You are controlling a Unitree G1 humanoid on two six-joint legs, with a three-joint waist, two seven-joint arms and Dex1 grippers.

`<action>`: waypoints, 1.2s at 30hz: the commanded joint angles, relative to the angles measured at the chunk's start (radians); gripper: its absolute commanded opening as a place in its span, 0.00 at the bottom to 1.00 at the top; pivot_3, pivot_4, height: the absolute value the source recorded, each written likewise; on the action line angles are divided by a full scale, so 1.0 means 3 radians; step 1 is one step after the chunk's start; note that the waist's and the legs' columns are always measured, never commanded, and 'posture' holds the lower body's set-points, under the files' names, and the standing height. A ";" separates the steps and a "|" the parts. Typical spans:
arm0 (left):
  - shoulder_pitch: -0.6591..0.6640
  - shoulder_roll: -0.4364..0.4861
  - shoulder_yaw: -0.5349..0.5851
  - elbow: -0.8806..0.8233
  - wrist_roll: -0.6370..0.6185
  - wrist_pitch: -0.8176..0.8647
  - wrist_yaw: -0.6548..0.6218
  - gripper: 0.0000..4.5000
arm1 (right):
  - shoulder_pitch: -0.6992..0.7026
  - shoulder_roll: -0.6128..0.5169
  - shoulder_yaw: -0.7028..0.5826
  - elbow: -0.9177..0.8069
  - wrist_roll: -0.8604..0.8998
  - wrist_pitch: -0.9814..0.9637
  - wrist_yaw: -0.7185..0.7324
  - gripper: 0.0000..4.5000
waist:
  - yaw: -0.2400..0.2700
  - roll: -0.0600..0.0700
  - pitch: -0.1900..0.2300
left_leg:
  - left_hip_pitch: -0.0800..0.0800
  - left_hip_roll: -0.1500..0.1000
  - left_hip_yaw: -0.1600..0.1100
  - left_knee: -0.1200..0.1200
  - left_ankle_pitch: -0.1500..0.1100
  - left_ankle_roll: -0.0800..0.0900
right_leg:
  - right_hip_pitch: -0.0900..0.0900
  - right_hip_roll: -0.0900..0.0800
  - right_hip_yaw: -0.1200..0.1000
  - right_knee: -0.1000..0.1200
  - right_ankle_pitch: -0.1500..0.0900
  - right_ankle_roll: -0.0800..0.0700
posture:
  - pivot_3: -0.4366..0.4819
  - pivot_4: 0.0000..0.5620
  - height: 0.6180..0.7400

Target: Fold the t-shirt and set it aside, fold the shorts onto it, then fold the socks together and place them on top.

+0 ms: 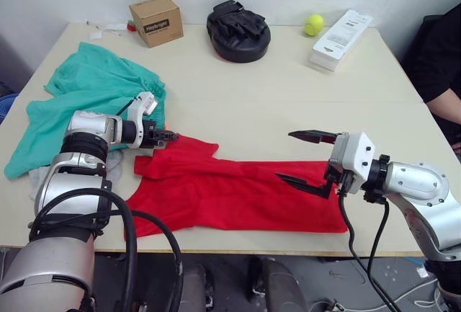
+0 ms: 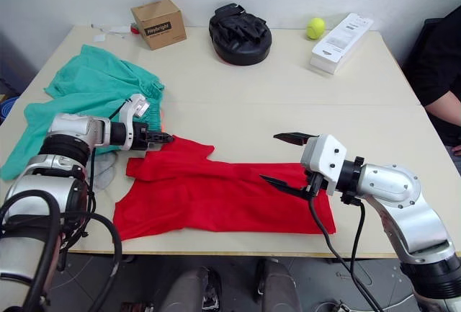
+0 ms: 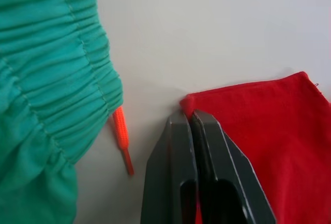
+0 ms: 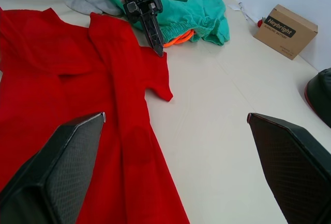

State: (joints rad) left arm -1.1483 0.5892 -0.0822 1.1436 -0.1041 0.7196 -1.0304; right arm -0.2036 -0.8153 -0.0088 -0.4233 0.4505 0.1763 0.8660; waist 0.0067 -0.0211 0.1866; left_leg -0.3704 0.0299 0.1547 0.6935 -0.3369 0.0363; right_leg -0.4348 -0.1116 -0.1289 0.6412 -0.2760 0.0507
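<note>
left gripper (image 1: 171, 136) pinching t-shirt (image 1: 238, 193) corner, right gripper (image 1: 301, 158) spread

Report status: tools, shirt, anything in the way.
Left tool shut on the shirt corner. Right tool open above the shirt's other end. Shirt half-folded on table. Shorts beside it, drawstring close.

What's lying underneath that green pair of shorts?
A light grey sock peeks out from under the shorts near the left gripper. How much more lies beneath them is covered, so I cannot tell.
</note>
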 commanded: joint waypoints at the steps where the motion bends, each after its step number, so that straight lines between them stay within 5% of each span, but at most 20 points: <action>1: 0.0082 0.0005 0.0075 -0.0043 -0.0004 0.0025 -0.0047 0.00 | -0.0051 0.0032 -0.0083 -0.0007 -0.0009 -0.0016 0.0043 1.00 | -0.0004 0.0000 0.0000 | 0.0000 0.0000 0.0000 0.0000 0.0000 0.0000 | 0.0000 0.0000 0.0000 0.0000 0.0000 0.0000 | 0.48 0.27 1.00; 6: 0.0113 0.0114 0.0292 -0.0299 -0.0150 -0.0147 -0.0258 0.00 | -0.0098 0.0065 -0.0056 0.0047 -0.0052 -0.0016 0.0092 1.00 | -0.0021 -0.0002 0.0001 | -0.0002 0.0000 -0.0002 0.0000 0.0000 0.0000 | -0.0001 0.0000 -0.0003 -0.0001 0.0000 0.0000 | 0.48 0.27 1.00; 10: 0.0404 0.0314 0.0387 -0.1184 -0.0420 -0.0222 -0.0832 0.00 | -0.0077 0.0061 -0.0032 0.0060 -0.0104 -0.0068 0.0182 1.00 | -0.0030 -0.0010 0.0006 | -0.0013 0.0002 -0.0003 0.0000 0.0001 -0.0002 | -0.0011 0.0001 -0.0003 0.0005 0.0000 0.0000 | 0.48 0.27 1.00; 18: 0.1538 0.0865 0.0519 -0.3158 -0.1075 0.0089 -0.1462 0.00 | -0.0081 0.0124 0.0039 0.0161 -0.0219 -0.0169 0.0332 1.00 | -0.0049 -0.0010 0.0006 | -0.0012 0.0003 -0.0002 -0.0001 0.0001 -0.0003 | -0.0012 0.0003 0.0001 0.0005 -0.0001 -0.0002 | 0.48 0.27 1.00; 24: 0.2502 0.1385 0.0467 -0.4107 -0.1287 0.0025 -0.1737 0.00 | -0.0110 0.0188 0.0098 0.0263 -0.0281 -0.0235 0.0417 1.00 | -0.0037 -0.0007 0.0008 | -0.0011 0.0004 -0.0004 -0.0001 0.0000 -0.0004 | -0.0013 0.0001 0.0003 0.0000 -0.0003 -0.0004 | 0.48 0.27 1.00; 29: 0.3001 0.1646 0.0469 -0.4326 -0.1258 -0.0185 -0.1781 0.00 | -0.0126 0.0232 0.0154 0.0359 -0.0346 -0.0305 0.0466 1.00 | -0.0006 -0.0007 0.0008 | -0.0013 0.0001 -0.0011 -0.0001 -0.0001 -0.0004 | -0.0011 -0.0004 0.0000 -0.0002 -0.0003 -0.0005 | 0.48 0.27 1.00; 36: 0.3073 0.1854 0.0478 -0.4084 -0.1277 -0.0327 -0.1787 0.00 | -0.0160 0.0304 0.0192 0.0490 -0.0433 -0.0405 0.0512 1.00 | -0.0037 -0.0003 0.0010 | -0.0012 0.0004 -0.0012 -0.0012 -0.0001 -0.0008 | -0.0015 -0.0002 -0.0006 -0.0005 -0.0007 -0.0012 | 0.48 0.27 1.00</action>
State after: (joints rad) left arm -0.2361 1.1158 0.0385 -0.0857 -0.4746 0.6395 -1.5012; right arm -0.2352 -0.7320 0.0549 -0.2651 0.3198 0.0765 1.0167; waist -0.0044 -0.0220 0.1895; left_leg -0.3739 0.0310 0.1512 0.6900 -0.3374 0.0338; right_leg -0.4393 -0.1121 -0.1307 0.6397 -0.2781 0.0471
